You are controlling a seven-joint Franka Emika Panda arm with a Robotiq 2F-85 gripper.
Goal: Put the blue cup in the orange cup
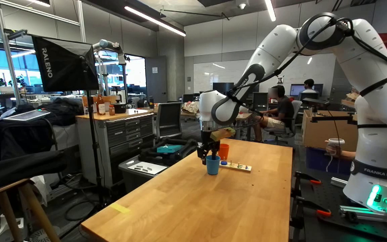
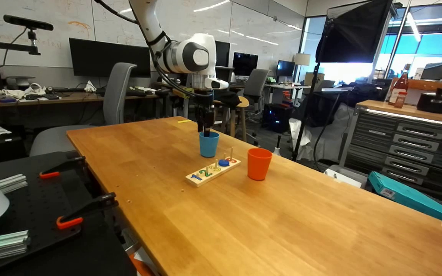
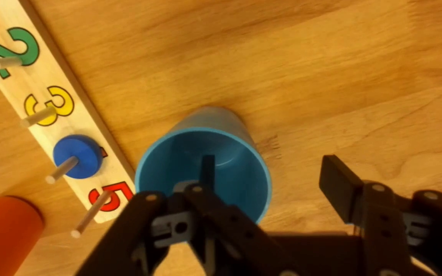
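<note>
The blue cup stands upright on the wooden table; it also shows in an exterior view and from above in the wrist view. The orange cup stands upright and apart from it, seen also in an exterior view and at the lower left of the wrist view. My gripper is open at the blue cup's rim. One finger reaches into the cup's mouth and the other is outside, with a gap to the wall. How deep the inner finger sits is hard to tell.
A wooden peg board with numbers and a blue disc lies close beside the blue cup and near the orange cup. Clamps sit at the robot-side edge of the table. Yellow tape is on the table.
</note>
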